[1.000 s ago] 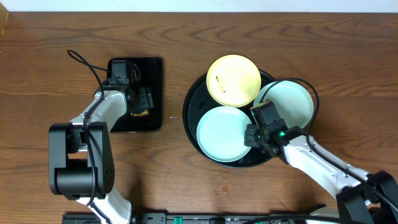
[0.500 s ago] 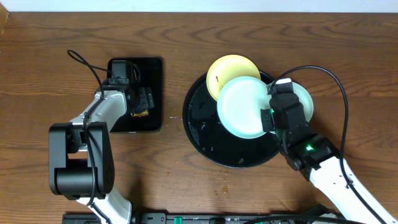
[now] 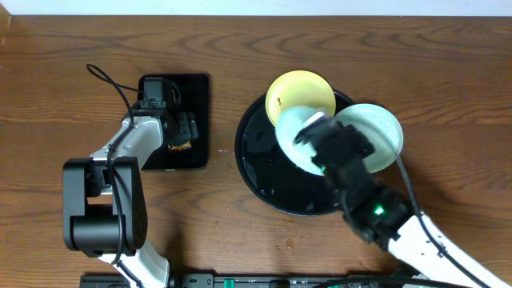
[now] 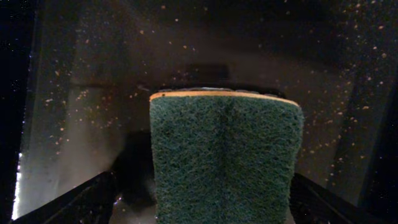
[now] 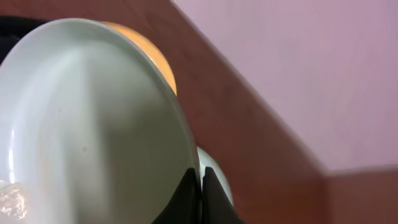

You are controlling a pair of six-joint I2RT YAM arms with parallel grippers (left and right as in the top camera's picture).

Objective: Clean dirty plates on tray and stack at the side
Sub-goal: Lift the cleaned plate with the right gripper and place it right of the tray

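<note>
The large round black tray (image 3: 260, 164) holds a pale yellow plate (image 3: 300, 94) at its back and a mint plate (image 3: 376, 128) at its right. My right gripper (image 3: 314, 136) is shut on the rim of a second mint plate (image 3: 288, 128) and holds it tilted above the tray. In the right wrist view the fingers (image 5: 200, 182) pinch this plate's (image 5: 93, 124) edge, with the yellow plate (image 5: 157, 57) behind it. My left gripper (image 3: 180, 128) is over the small rectangular tray, closed around a green sponge (image 4: 227, 162).
The rectangular black tray (image 3: 196, 96) lies at the left on the wooden table (image 3: 416, 64). A black cable (image 3: 108, 80) loops near the left arm. The right arm's cable hangs over the table's front right.
My right gripper lifted the front mint plate off the tray, raised it and tilted it over the tray's middle. The left arm has not moved.
</note>
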